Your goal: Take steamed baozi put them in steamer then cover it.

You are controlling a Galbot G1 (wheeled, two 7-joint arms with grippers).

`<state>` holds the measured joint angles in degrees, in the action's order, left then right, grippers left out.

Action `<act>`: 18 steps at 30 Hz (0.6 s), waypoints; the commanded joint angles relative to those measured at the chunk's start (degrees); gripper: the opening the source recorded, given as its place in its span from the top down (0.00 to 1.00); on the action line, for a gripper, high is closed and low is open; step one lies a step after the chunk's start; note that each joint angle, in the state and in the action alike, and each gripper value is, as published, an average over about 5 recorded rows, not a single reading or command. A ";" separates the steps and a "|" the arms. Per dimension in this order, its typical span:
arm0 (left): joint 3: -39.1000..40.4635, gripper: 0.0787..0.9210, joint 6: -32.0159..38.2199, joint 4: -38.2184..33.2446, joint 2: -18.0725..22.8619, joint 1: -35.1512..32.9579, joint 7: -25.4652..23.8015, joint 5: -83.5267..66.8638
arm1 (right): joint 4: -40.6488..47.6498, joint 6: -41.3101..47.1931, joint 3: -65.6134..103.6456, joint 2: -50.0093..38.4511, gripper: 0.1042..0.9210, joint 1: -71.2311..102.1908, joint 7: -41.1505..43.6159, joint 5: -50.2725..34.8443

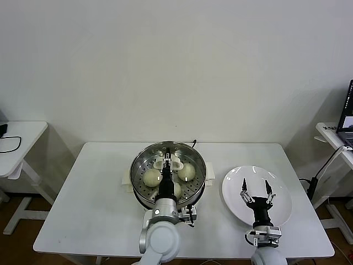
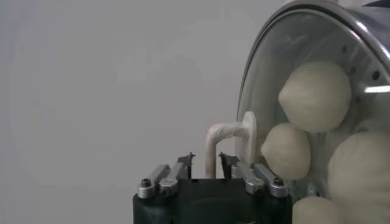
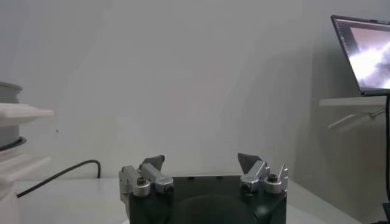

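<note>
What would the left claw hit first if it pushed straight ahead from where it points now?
The white oblong handle of the clear glass lid, which sits between the left claw fingers, apparently just released; the lid covers the buns behind it.

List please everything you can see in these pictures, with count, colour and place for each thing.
steamer: one, shiny steel on a white base, middle of the table.
cover: one, clear glass with a white handle, resting on the steamer.
steamed baozi: four, cream-white, inside the steamer under the cover.
plate: one, white, right side of the table.
table: one, white, in front of the robot.
side tables: two, white, far left and far right.
laptop: one, dark, on the right side table.
left gripper: at the cover's handle, fingers parted around it.
right gripper: open, over the plate.
</note>
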<state>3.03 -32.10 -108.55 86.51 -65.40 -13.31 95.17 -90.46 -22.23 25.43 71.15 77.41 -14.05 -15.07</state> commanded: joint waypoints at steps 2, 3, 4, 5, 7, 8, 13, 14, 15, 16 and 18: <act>0.80 0.39 -0.27 -7.44 -2.37 -4.05 -0.59 -3.36 | -0.36 0.25 -0.28 0.06 0.12 -0.42 -0.12 0.18; 0.92 0.36 -0.28 -8.30 -2.70 -4.58 -0.57 -3.69 | -0.45 0.31 -0.31 0.10 0.12 -0.47 -0.14 0.22; 1.01 0.34 -0.27 -9.16 -3.08 -5.09 -0.55 -4.00 | -0.55 0.37 -0.34 0.13 0.12 -0.49 -0.15 0.26; 1.06 0.33 -0.24 -10.07 -3.44 -5.63 -0.51 -4.24 | -0.67 0.42 -0.35 0.16 0.12 -0.50 -0.17 0.30; 1.04 0.31 -0.16 -11.86 -4.14 -6.60 -0.47 -4.93 | -0.82 0.48 -0.34 0.18 0.12 -0.45 -0.19 0.35; 1.04 0.29 -0.17 -12.80 -4.54 -7.06 -0.45 -5.43 | -0.86 0.48 -0.33 0.19 0.12 -0.41 -0.19 0.37; 0.32 0.16 -0.28 -17.71 -6.37 -8.70 0.14 -11.39 | -0.73 0.30 -0.23 0.24 0.12 -0.18 -0.15 0.48; -0.10 0.14 -0.27 -18.72 -6.80 -8.84 0.51 -13.52 | -0.70 0.27 -0.20 0.25 0.12 -0.15 -0.14 0.50; -0.70 0.13 -0.20 -19.78 -7.19 -8.91 0.95 -16.07 | -0.67 0.23 -0.18 0.24 0.12 -0.13 -0.13 0.51; -1.40 0.12 -0.14 -20.72 -7.54 -8.76 1.74 -19.05 | -0.63 0.20 -0.17 0.21 0.12 -0.12 -0.11 0.51; -3.21 0.12 0.11 -22.27 -7.97 -7.95 4.58 -26.45 | -0.51 0.15 -0.18 0.12 0.12 -0.17 0.00 0.41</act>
<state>3.25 -32.23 -120.57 81.46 -71.82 -13.24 87.63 -91.14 -21.95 25.22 71.39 77.31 -14.18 -14.58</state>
